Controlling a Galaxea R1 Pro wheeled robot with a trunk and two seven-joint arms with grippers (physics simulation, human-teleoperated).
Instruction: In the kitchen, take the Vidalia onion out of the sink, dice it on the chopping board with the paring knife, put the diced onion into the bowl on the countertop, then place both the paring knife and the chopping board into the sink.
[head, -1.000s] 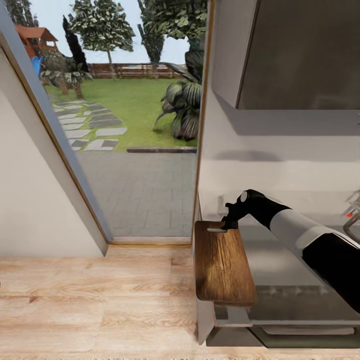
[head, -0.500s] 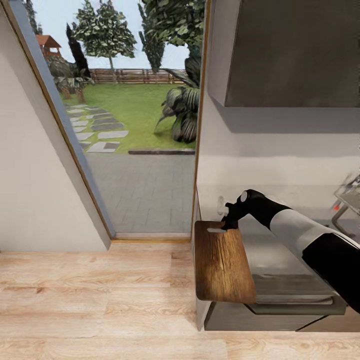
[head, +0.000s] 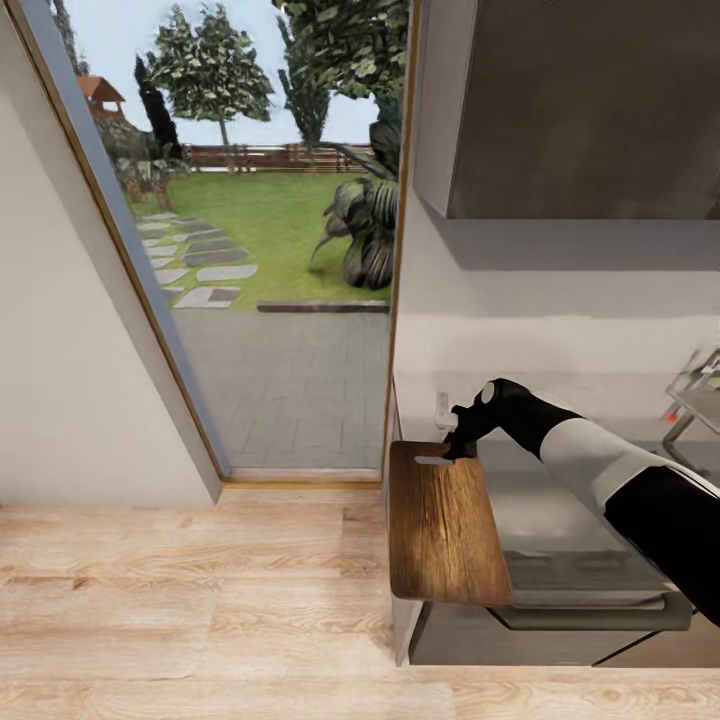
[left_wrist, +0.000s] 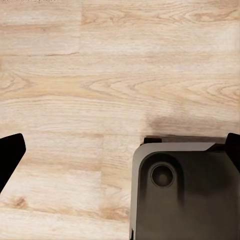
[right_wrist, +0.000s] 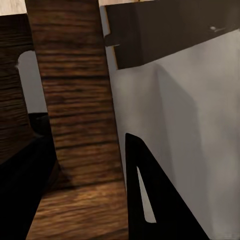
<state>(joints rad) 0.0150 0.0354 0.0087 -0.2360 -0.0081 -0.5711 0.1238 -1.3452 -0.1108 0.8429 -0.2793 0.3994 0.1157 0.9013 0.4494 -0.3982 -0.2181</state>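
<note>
The right pincer (head: 452, 450) grips the dark brown rectangular wooden chopping board (head: 442, 530) at its twelve-o'clock handle end, apparently lifted above the grey desk (head: 560, 520); the left pincer (left_wrist: 120, 150) hangs open over the floor.

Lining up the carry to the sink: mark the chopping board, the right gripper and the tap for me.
chopping board (head: 445, 535): head view, middle of its top face.
right gripper (head: 458, 450): head view, fingertips at the board's far end.
tap (head: 690, 418): head view, chrome stem.

The chopping board (head: 443, 527) is dark, strongly grained wood with a slight sheen. The tabletop (head: 560, 530) looks smooth grey metal; the floor (head: 190, 600) is pale matt wood planks.
</note>
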